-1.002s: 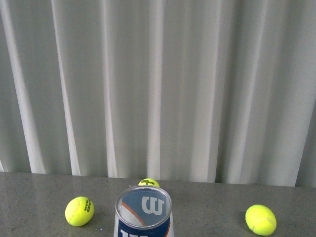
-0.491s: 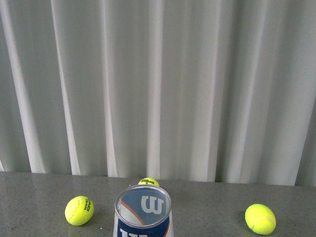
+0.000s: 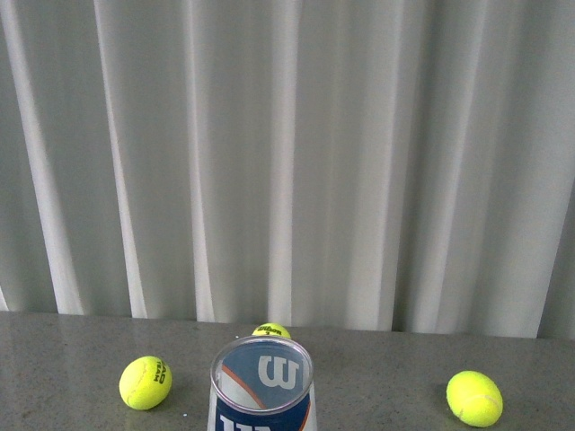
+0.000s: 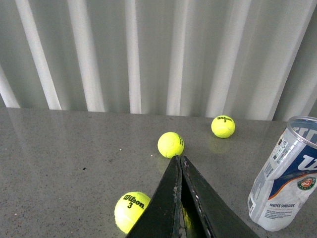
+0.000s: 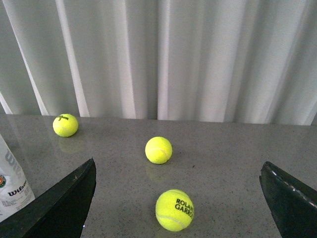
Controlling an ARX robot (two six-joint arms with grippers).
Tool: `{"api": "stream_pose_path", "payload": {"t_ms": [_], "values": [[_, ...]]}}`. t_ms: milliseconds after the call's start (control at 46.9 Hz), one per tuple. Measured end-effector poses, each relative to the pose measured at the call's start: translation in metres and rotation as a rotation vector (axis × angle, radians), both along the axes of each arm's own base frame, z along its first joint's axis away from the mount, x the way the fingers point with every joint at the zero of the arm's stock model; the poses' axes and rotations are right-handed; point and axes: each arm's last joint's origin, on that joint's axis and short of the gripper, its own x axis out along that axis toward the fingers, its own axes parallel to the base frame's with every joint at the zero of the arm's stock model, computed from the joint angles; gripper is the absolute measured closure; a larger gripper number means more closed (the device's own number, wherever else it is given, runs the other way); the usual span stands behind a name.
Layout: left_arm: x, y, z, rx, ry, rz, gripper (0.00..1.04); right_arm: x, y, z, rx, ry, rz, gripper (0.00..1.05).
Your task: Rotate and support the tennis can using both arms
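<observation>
The tennis can [image 3: 260, 388] stands upright on the grey table at the bottom centre of the front view, its open silver rim up and the Wilson "W" showing. Neither arm shows in the front view. In the left wrist view my left gripper [image 4: 179, 158] is shut and empty, its fingers pressed together, with the can [image 4: 287, 178] standing apart to one side. In the right wrist view my right gripper [image 5: 177, 166] is wide open and empty. Only a sliver of the can [image 5: 10, 183] shows at that picture's edge, beyond one finger [image 5: 64, 201].
Three yellow-green tennis balls lie on the table [image 3: 377, 377] around the can: one to the left [image 3: 145, 382], one behind [image 3: 270, 331], one to the right [image 3: 474, 398]. A Roland Garros ball [image 5: 174, 209] lies between the right fingers. A white curtain [image 3: 287, 153] hangs behind the table.
</observation>
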Motion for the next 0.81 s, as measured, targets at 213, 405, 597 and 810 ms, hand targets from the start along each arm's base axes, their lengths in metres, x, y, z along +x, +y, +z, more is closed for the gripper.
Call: {"api": "stream_pose_path", "payload": {"t_ms": [213, 405, 597, 810], "values": [[-0.0001, 0.0000, -0.0004, 0.000, 0.004, 0.000, 0.86, 0.0000, 0.0000, 0.0000, 0.000, 0.000, 0.000, 0.07], [-0.0001, 0.0000, -0.0004, 0.000, 0.003, 0.000, 0.42, 0.0000, 0.0000, 0.0000, 0.000, 0.000, 0.000, 0.07], [-0.0001, 0.0000, -0.0004, 0.000, 0.003, 0.000, 0.08, 0.0000, 0.0000, 0.0000, 0.000, 0.000, 0.000, 0.07], [-0.0001, 0.0000, -0.0004, 0.000, 0.003, 0.000, 0.07, 0.0000, 0.0000, 0.0000, 0.000, 0.000, 0.000, 0.07]]}}
